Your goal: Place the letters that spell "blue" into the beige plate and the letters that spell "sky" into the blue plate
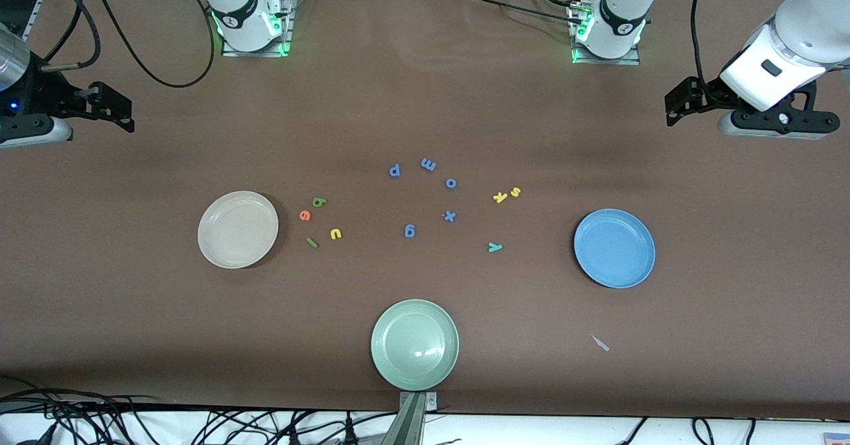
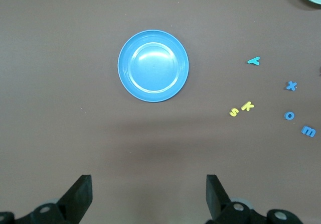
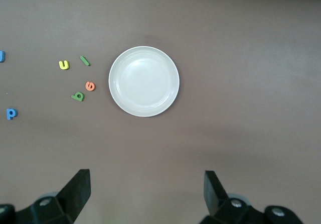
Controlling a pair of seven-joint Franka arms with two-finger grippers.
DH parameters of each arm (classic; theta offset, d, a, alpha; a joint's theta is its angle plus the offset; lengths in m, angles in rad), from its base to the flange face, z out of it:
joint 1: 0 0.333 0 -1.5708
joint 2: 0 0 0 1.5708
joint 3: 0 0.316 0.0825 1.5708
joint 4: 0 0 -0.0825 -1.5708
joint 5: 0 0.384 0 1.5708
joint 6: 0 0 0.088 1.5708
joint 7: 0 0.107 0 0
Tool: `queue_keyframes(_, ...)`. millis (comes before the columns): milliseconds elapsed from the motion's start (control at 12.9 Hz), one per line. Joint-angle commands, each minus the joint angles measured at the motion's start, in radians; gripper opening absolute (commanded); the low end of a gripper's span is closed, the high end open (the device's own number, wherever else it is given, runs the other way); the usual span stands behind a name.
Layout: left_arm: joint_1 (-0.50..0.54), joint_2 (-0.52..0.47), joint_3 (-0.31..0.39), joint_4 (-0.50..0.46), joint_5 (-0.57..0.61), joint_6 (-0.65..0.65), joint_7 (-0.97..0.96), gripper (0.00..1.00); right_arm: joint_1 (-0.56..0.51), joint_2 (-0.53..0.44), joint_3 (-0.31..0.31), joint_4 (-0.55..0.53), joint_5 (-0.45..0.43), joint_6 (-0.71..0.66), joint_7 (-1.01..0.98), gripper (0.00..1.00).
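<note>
Plates come first, being the biggest things on the brown table: the beige plate sits toward the right arm's end and holds nothing, the blue plate sits toward the left arm's end and holds nothing either, and a pale green plate lies nearest the front camera, between the two, also bare inside. Both arms wait raised at the table's ends. The left gripper hangs over bare table near the blue plate with its fingers spread wide, gripping nothing; the right gripper hangs likewise over bare table near the beige plate, fingers apart and free. All letters lie on the cloth (none in any plate). Just beside the beige plate, toward the table's middle, cluster the olive-green b, orange e, yellow u and green l. Between the middle and the blue plate lie the yellow k and yellow s, nearly touching, with the teal y nearer the front camera. Between those groups are scattered blue letters: p, m, o, x and g.
</note>
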Motion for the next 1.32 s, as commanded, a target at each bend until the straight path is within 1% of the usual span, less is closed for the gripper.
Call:
queue_keyframes(0,-0.003,0.011,0.002,0.035,-0.016,-0.021,0.008,1.0,0.0,-0.002,0.0,0.009,0.005,0.022,0.007,1.0)
queue_keyframes(155,-0.017,0.037,-0.004,0.047,-0.019,-0.021,0.006,1.0,0.0,0.001,0.0,0.009,-0.004,0.025,0.005,1.0)
queue_keyframes(388,-0.08,0.106,-0.004,0.053,-0.008,-0.011,0.01,1.0,-0.003,0.001,0.0,0.009,-0.004,0.029,0.005,1.0)
queue_keyframes(620,-0.138,0.23,-0.003,0.062,-0.013,-0.008,0.008,1.0,0.0,0.001,0.0,0.009,-0.007,0.03,0.005,1.0)
queue_keyframes(698,-0.159,0.287,-0.004,0.067,-0.011,-0.007,0.011,1.0,0.0,0.001,0.002,0.01,-0.009,0.029,0.009,1.0)
queue_keyframes(776,-0.182,0.319,-0.004,0.067,-0.014,-0.004,0.012,1.0,-0.006,0.001,-0.003,0.012,-0.001,0.029,0.013,1.0)
queue_keyframes(931,-0.242,0.366,-0.004,0.058,-0.017,0.059,0.015,1.0,-0.013,0.002,-0.013,0.01,0.028,0.03,0.013,1.0)
queue_keyframes(1086,-0.328,0.421,-0.003,0.053,-0.002,0.125,0.023,1.0,-0.003,0.042,-0.012,0.01,0.018,0.03,0.01,1.0)
queue_keyframes(1163,-0.354,0.46,-0.001,0.046,-0.001,0.189,0.024,1.0,0.001,0.061,-0.006,0.007,0.016,0.032,-0.002,1.0)
queue_keyframes(1241,-0.368,0.485,-0.003,0.035,0.013,0.244,0.024,1.0,0.007,0.105,0.005,0.009,0.023,0.036,-0.007,1.0)
